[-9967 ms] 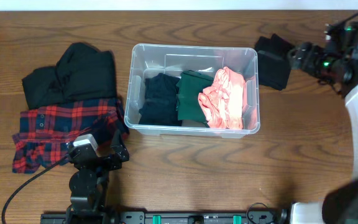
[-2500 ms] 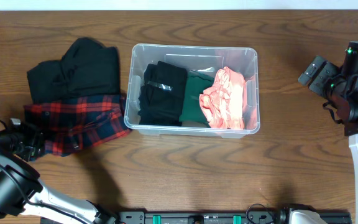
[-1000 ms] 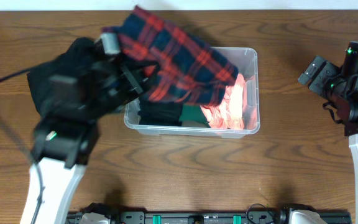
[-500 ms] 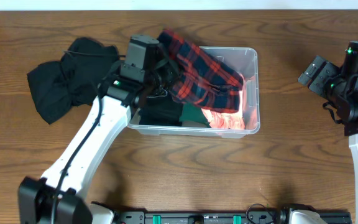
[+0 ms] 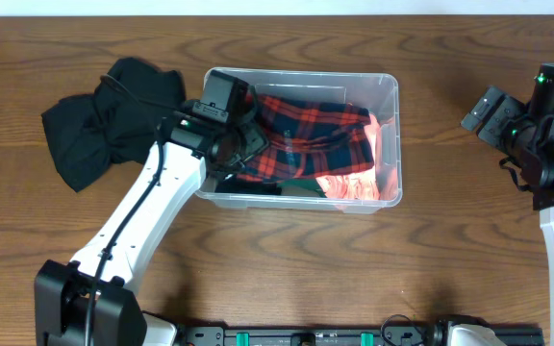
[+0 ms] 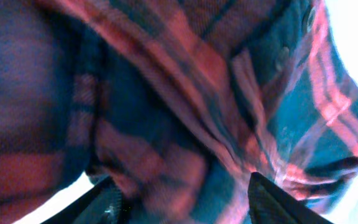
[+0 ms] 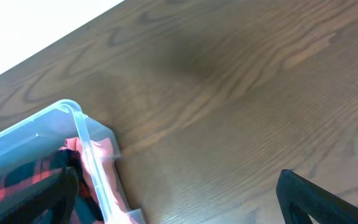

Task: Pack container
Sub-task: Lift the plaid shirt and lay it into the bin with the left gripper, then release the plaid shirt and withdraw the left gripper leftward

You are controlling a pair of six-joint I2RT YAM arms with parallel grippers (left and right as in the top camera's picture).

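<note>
The container [image 5: 298,73] is a clear plastic bin in the middle of the table. A red and navy plaid shirt [image 5: 306,135] lies across its top, over the other clothes. My left gripper [image 5: 243,144] is low over the bin's left part. In the left wrist view, plaid fabric [image 6: 185,93] fills the frame and lies between the fingers [image 6: 107,205], which stand well apart. My right gripper [image 5: 477,112] is open and empty above the table, right of the bin. In its wrist view [image 7: 176,186] only the bin's corner [image 7: 82,130] shows.
A crumpled black garment [image 5: 104,120] lies on the table left of the bin. Pink [image 5: 354,187] and green [image 5: 298,186] clothes show under the plaid shirt at the bin's front. Bare wood lies between the bin and the right arm.
My left arm picked the plaid shirt up from the table, swung it over the bin and has lowered it onto the clothes inside. The right arm has stayed still since 2.5 s ago.
</note>
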